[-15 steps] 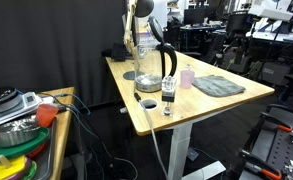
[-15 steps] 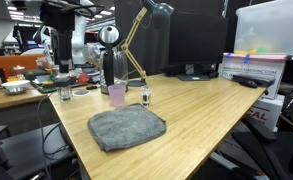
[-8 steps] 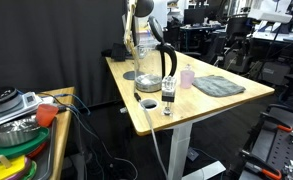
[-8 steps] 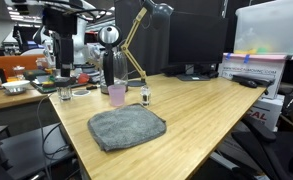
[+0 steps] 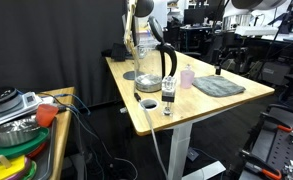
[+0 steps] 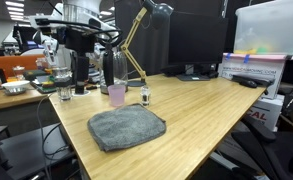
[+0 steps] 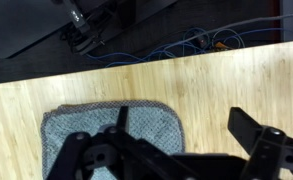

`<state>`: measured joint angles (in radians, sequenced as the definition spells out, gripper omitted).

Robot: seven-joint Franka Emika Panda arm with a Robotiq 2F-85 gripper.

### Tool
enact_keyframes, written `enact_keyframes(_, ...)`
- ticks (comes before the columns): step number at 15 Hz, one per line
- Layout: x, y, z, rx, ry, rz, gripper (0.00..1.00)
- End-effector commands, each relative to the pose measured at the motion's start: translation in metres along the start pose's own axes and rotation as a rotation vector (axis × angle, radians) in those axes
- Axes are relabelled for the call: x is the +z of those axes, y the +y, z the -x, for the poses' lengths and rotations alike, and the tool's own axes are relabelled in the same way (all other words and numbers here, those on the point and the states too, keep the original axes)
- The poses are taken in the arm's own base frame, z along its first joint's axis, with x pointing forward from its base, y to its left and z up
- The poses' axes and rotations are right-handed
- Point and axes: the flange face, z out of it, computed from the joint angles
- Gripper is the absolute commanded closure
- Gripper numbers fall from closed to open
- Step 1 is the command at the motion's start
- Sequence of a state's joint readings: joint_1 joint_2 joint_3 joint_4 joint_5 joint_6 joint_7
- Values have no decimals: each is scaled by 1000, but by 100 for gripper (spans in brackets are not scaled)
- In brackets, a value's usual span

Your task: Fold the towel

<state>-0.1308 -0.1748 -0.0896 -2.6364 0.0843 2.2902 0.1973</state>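
Observation:
The towel [image 5: 218,86] is a grey-green cloth lying flat on the wooden table [image 5: 146,115], near its front edge in an exterior view [image 6: 126,127]. My gripper [image 5: 222,64] hangs in the air above the table near the towel and touches nothing; it also shows in an exterior view [image 6: 81,82]. In the wrist view the towel [image 7: 91,125] lies below and to the left, partly hidden behind the gripper [image 7: 186,135], whose jaws stand wide apart and open over the towel's edge.
A pink cup [image 6: 117,95], a small bottle [image 6: 145,97], a black kettle [image 6: 113,68] and a desk lamp [image 6: 146,20] stand behind the towel. A side table with dishes [image 5: 16,130] sits apart. Cables [image 7: 186,45] lie on the floor past the table edge.
The arm and gripper have come down a little and now hang lower over the table; before, they were already in sight. The towel has not moved.

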Motion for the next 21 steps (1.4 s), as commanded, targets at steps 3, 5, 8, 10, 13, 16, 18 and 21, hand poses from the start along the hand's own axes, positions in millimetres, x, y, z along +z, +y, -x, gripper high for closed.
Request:
enact_keyframes(3, 12, -1, -7, 28, -26, 3, 0)
enact_keyframes(5, 9, -2, -7, 27, -19, 0, 0)
enact_keyframes(8, 8, -2, -7, 27, -17, -1, 0)
enact_keyframes(10, 8, -2, -7, 27, -17, -1, 0)
enact_keyframes(13, 15, 2, -17, 105, -22, -14, 0)
enact_keyframes(16, 24, 8, -31, 215, -9, -40, 0)
enact_keyframes(18, 28, 10, -41, 275, 8, -64, 0)
enact_keyframes(21, 34, 14, -54, 371, 34, -96, 0)
